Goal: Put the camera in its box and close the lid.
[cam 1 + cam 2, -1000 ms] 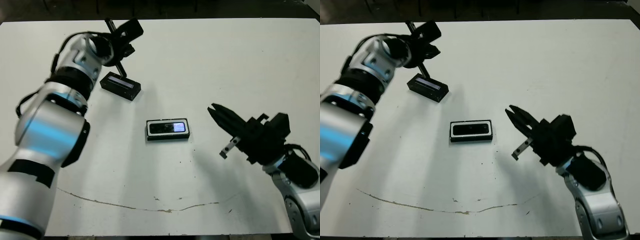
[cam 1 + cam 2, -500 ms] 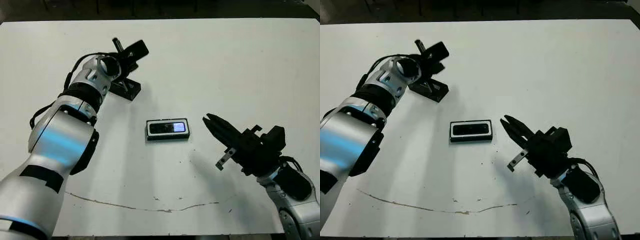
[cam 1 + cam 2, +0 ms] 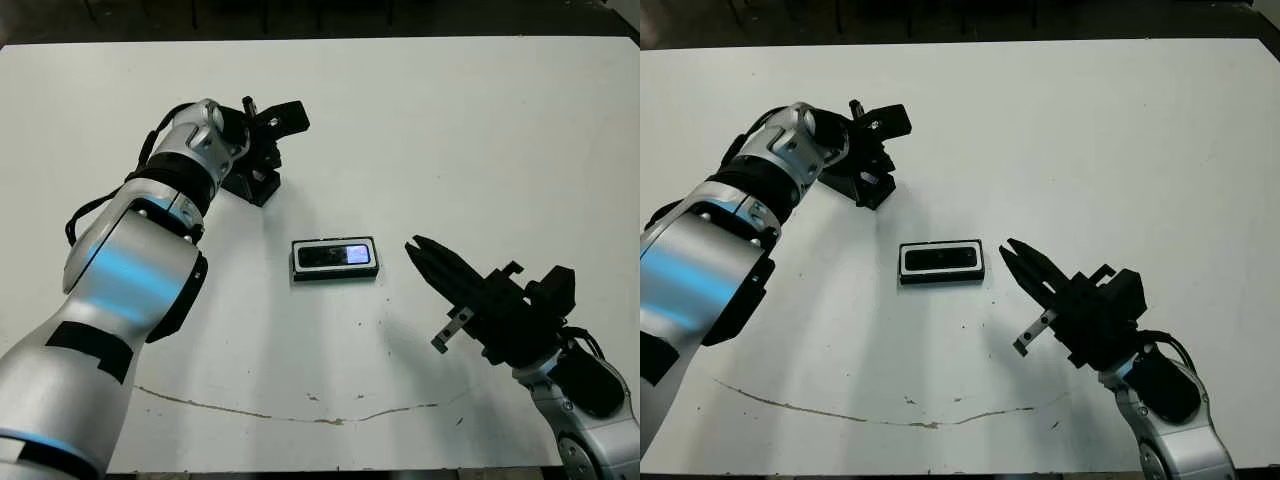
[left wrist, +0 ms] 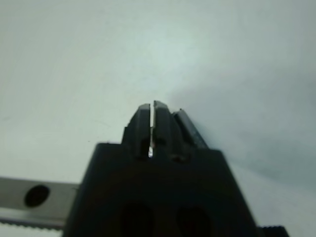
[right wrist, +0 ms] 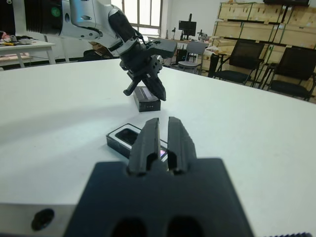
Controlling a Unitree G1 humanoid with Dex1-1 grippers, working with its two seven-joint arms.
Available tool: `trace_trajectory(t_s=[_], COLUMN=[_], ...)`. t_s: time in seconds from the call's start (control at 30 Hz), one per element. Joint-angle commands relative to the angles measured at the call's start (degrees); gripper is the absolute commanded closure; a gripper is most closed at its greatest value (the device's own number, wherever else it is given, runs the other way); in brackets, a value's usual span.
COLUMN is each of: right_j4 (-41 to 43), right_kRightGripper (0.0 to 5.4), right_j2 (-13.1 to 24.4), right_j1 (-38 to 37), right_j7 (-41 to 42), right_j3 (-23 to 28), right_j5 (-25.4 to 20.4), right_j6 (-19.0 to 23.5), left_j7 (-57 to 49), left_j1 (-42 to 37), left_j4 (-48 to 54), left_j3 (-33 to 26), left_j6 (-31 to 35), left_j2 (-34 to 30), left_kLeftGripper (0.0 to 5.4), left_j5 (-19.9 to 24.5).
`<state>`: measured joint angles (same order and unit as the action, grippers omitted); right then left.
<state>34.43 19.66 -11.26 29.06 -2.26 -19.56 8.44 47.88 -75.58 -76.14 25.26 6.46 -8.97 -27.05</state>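
One camera point(image 3: 336, 255), one box point(image 3: 297, 263), one lid point(image 5: 146, 99).

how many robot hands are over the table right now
2. The left hand is at the far left of the table, right above the lid. The right hand is nearer, just right of the box holding the camera.

A white surface point(image 3: 480, 130) is seen, bare over most of its area. Near its middle the box point(image 3: 336, 260) is laid flat with its long side across the view; the camera point(image 3: 334, 255) is held inside it, a pale glossy patch showing on its upper face. Farther back and to the left, well apart from the box, the lid point(image 3: 866, 186) is set on the surface, partly hidden. Along the near edge a thin, wavy brownish line point(image 3: 290, 415) is marked across the white top.
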Motion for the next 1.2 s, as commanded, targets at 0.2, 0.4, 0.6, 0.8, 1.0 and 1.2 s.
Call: trace_trajectory(t_s=[0.2,0.4,0.6,0.8,1.0,1.2], right_j4=[0.8,-0.3,1.2,1.6,1.4,-4.4], right_kRightGripper=[5.38,5.38,5.38,5.38,5.38,5.38], right_j2=[0.2,0.3,1.0,0.6,0.7,-0.3], right_j1=[-1.3,-0.5,-0.6,-0.6,-0.2,0.4], right_j7=[-1.3,-0.8,-1.9,-2.4,-2.6,-0.3], right_j3=[-0.1,-0.2,-0.2,-0.2,-0.2,-0.6], right_j5=[-0.8,0.2,1.1,0.0,-0.1,0.6], right_j6=[2.3,0.7,2.2,3.4,4.0,-2.0], left_j7=[3.1,4.6,8.3,11.3,15.5,18.6], left_j1=[0.4,0.1,0.5,0.9,0.6,1.9], left_j4=[-1.6,-1.4,-0.6,0.0,1.5,3.0], left_j3=[2.6,4.2,4.0,4.1,6.4,8.4], left_j6=[1.4,4.0,6.8,7.9,6.0,2.4], left_j2=[-1.1,-1.8,-3.3,-4.4,-5.4,-7.5], left_kLeftGripper=[5.4,5.4,5.4,5.4,5.4,5.4], left_j5=[-2.8,-4.9,-4.8,-4.7,-6.3,-7.6])
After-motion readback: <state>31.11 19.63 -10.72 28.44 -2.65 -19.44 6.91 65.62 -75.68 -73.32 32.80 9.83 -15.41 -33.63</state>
